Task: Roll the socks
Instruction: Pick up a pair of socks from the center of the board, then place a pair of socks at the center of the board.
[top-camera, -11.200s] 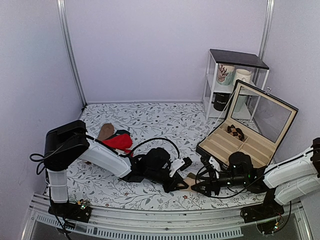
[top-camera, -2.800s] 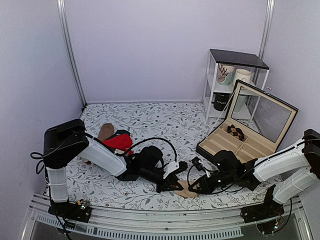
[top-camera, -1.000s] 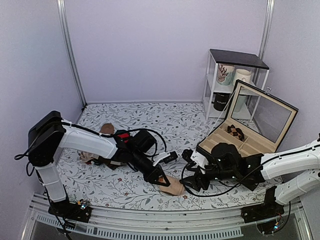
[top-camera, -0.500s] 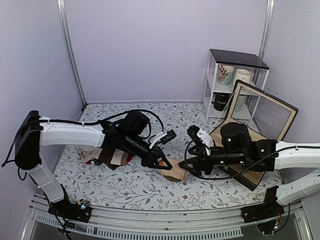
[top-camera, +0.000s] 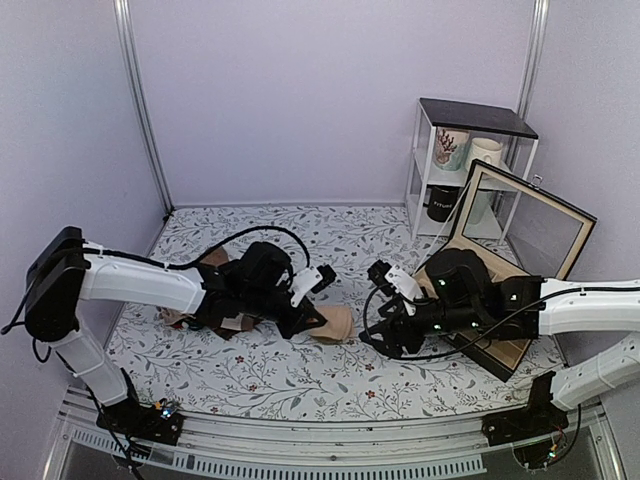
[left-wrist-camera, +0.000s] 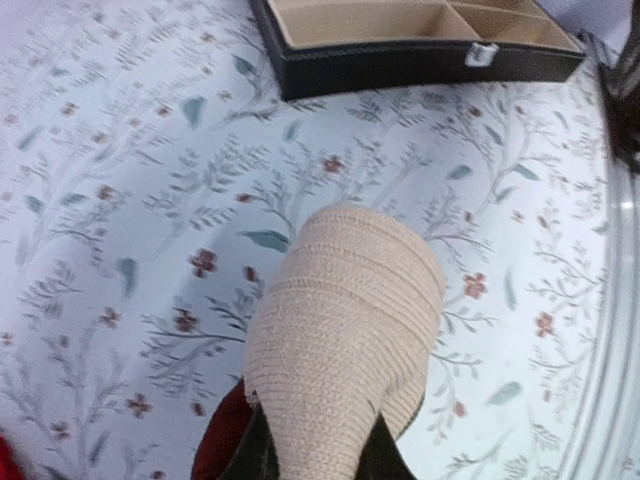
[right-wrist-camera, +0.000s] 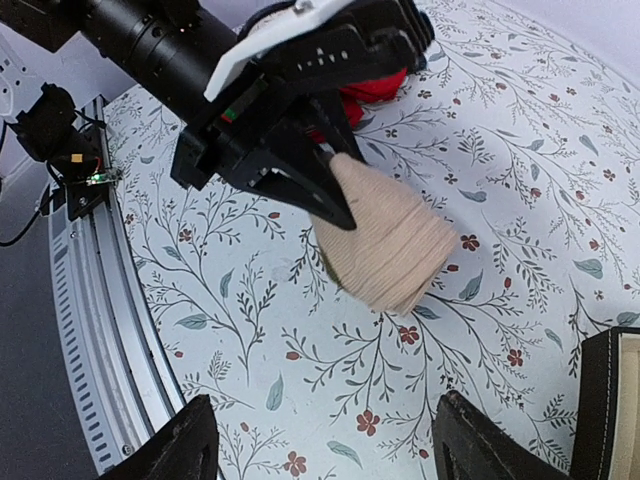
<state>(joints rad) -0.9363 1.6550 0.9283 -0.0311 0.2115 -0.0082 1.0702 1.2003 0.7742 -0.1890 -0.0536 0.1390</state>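
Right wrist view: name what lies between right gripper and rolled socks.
In the right wrist view, only bare floral tabletop separates right gripper from rolled tan socks.

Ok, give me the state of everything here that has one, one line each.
socks, rolled into one bundle, gripped at one end
left gripper, shut on the socks
right gripper, open, apart from the socks
compartment box, lid up, open
red sock, bunched up, loose behind the left gripper

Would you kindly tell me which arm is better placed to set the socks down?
Probably left: the left pincer is shut on the socks; the right pincer is open, clear of them.
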